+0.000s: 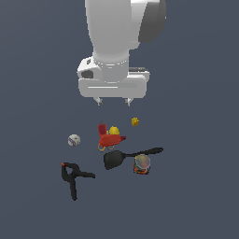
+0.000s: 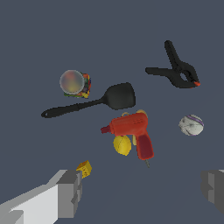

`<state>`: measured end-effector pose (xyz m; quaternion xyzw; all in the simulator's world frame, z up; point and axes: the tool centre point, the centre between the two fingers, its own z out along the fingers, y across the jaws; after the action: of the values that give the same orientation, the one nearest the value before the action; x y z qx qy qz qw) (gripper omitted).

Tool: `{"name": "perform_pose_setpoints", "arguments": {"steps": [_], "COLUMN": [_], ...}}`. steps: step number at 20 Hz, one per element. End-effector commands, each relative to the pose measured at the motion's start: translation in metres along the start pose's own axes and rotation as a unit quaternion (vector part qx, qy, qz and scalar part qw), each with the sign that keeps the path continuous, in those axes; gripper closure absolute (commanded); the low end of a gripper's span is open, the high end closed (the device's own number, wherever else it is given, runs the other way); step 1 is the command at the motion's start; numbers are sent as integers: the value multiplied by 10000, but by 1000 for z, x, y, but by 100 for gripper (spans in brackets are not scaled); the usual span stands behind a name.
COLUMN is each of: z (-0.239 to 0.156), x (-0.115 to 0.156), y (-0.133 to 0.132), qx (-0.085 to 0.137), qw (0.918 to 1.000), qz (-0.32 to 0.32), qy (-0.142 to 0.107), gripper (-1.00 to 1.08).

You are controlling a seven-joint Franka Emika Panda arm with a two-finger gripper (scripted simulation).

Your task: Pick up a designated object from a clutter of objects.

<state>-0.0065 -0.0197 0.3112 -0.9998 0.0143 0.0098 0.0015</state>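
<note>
The black spring clamp (image 1: 73, 177) lies on the floor at the exterior view's lower left, its two handles splayed and its small red tip toward the ball; it also shows in the wrist view (image 2: 177, 69). My gripper (image 1: 113, 101) hangs open and empty well above the clutter, over the red and yellow toy (image 1: 109, 137), away from the clamp. In the wrist view the gripper (image 2: 142, 190) shows its two grey fingers (image 2: 70, 192) wide apart.
A black spatula (image 1: 128, 157) lies beside a colourful can (image 1: 142, 164). A white ball (image 1: 74, 139) sits to the exterior view's left of the toy. A small yellow piece (image 1: 135, 121) lies behind. In the wrist view: spatula (image 2: 94, 102), can (image 2: 75, 83), ball (image 2: 191, 124), toy (image 2: 132, 132).
</note>
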Motion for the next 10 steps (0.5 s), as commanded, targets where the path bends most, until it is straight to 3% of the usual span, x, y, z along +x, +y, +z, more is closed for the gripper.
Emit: {"name": "perform_pose_setpoints", "arguments": {"steps": [1,10], "z": [0,-8], "x": [0,4], "y": [0,19], "qx": [0,-125], "qw": [10000,9998], "qz": [0,-78], "qy": [0,109], "gripper": [-92,-92]}}
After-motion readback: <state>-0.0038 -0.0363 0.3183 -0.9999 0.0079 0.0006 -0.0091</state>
